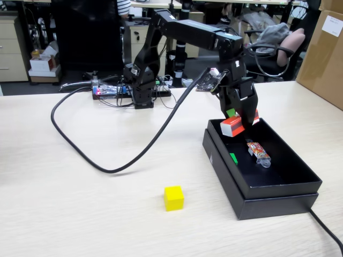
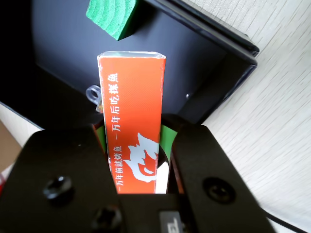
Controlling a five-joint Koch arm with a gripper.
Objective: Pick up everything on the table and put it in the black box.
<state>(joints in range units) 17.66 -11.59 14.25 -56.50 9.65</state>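
My gripper (image 1: 239,119) is shut on the red carton (image 1: 232,126) with a white logo and holds it above the far end of the black box (image 1: 278,188). In the wrist view the carton (image 2: 132,97) stands between the two jaws of the gripper (image 2: 137,130), over the box's dark floor (image 2: 194,58). A green cube (image 1: 233,158) lies inside the box near its left wall; it also shows in the wrist view (image 2: 112,17). A yellow cube (image 1: 173,197) sits on the beige table (image 1: 80,214), left of the box.
A colourful clear-ended packet (image 1: 258,151) lies in the box. A thick black cable (image 1: 107,168) loops across the table. The arm's base (image 1: 142,93) and a circuit board (image 1: 110,90) stand at the back. A brown carton (image 1: 327,48) is at the far right.
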